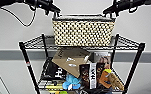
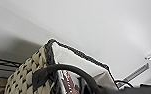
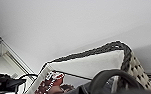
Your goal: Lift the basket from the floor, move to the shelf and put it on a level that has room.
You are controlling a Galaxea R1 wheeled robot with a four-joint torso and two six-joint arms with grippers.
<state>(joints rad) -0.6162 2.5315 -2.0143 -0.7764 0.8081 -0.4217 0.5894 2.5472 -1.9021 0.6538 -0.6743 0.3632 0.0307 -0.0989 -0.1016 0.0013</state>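
The checkered woven basket (image 1: 83, 32) with its dark braided rim stands on the level (image 1: 36, 41), the top wire tier of the black shelf (image 1: 28, 63). My left gripper (image 1: 56, 11) reaches down to the basket's left end and my right gripper (image 1: 108, 11) to its right end, each shut at a handle. In the left wrist view the basket (image 2: 28, 75) and its dark loop handle (image 2: 66, 68) sit close up, with the white lining behind. The right wrist view has the basket (image 3: 91, 65) and its other handle (image 3: 111, 73). The floor is hidden.
The tier below holds a brown cardboard piece (image 1: 71, 60), dark snack bags (image 1: 89, 75), a blue toy (image 1: 71, 82) and an orange pack (image 1: 106, 78). A pale wall with a grey band (image 1: 6, 53) stands right behind the rack. Packets lie inside the basket (image 3: 49, 81).
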